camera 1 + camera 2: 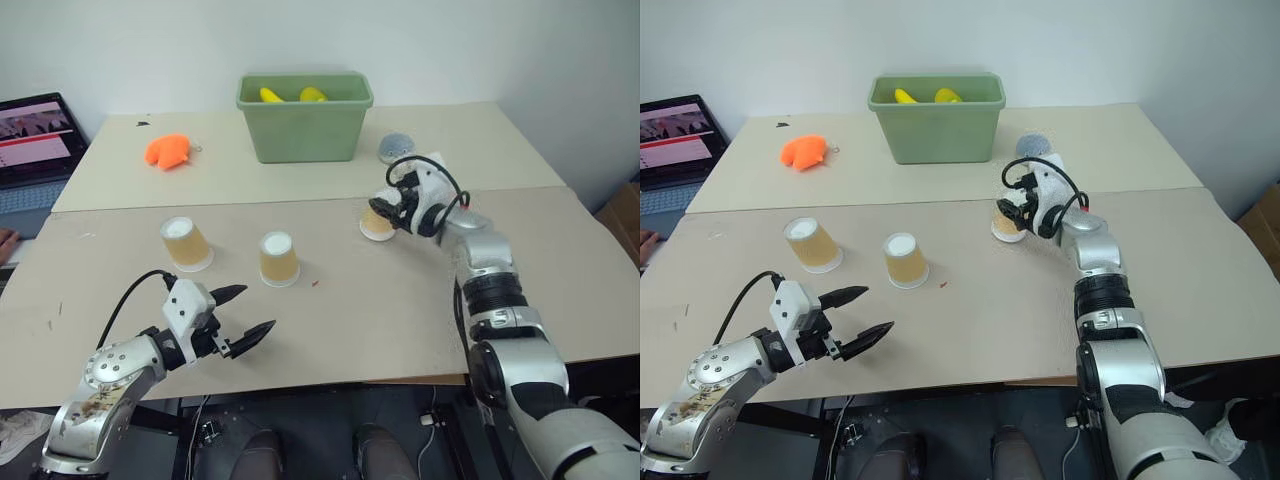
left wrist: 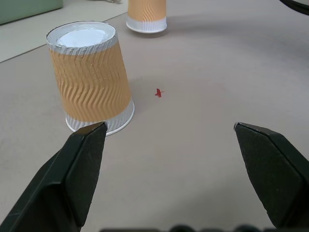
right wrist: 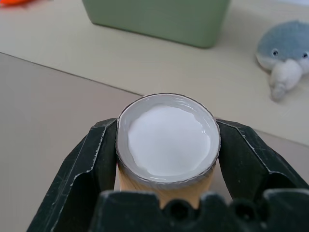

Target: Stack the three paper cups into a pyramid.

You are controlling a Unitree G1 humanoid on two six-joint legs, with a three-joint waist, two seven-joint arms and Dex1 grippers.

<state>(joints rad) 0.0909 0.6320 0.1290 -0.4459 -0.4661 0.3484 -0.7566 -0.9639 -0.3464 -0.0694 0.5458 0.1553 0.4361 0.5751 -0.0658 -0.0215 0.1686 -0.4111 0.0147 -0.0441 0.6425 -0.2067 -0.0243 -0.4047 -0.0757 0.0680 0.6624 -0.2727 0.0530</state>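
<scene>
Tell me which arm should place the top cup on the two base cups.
Right, probably. The right gripper is already shut on the third cup. The left gripper is open and holds nothing, hovering short of the two base cups.

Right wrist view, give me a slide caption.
Right pincer shut on an upside-down paper cup, green bin beyond.

Green bin, orange toy, grey plush, laptop
</scene>
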